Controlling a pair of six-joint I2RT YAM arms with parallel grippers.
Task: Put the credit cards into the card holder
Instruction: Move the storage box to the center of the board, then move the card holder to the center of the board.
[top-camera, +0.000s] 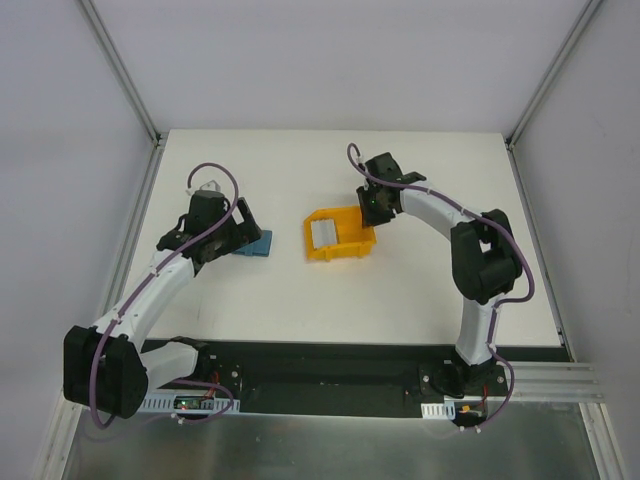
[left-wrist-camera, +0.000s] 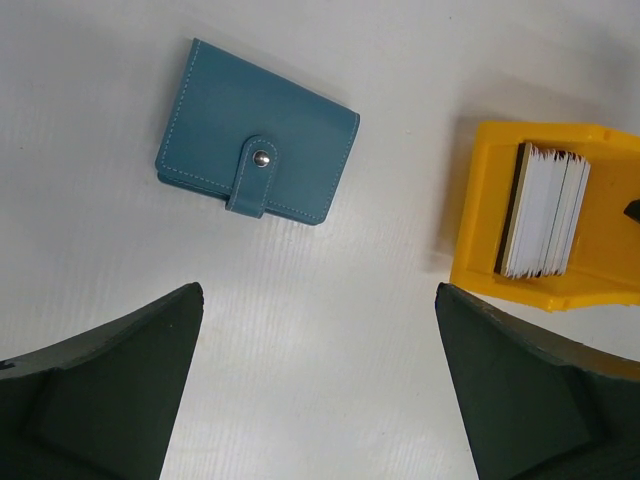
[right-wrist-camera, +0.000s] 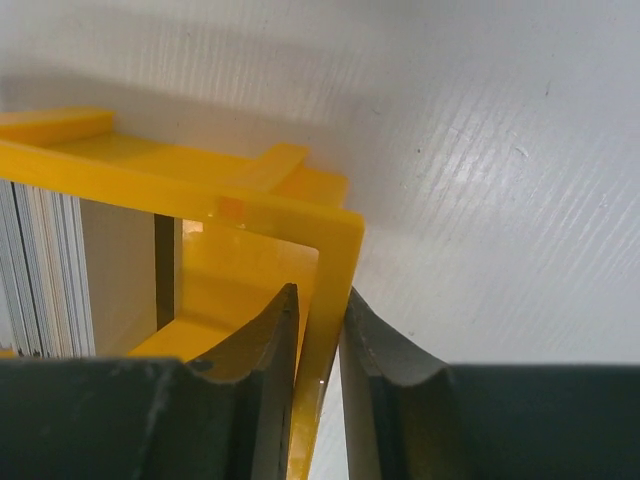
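The card holder, a teal-blue wallet, lies snapped shut on the white table; in the top view the card holder peeks out just right of my left gripper. That left gripper hangs wide open above bare table, short of the wallet. The credit cards stand as a pale stack on edge inside the yellow bin. My right gripper is shut on the right wall of the yellow bin, one finger inside and one outside. The credit cards show at the left of that view.
The yellow bin sits mid-table with the credit cards in its left half and my right gripper at its right corner. Metal frame posts rise at the table's back corners. White walls close in on both sides.
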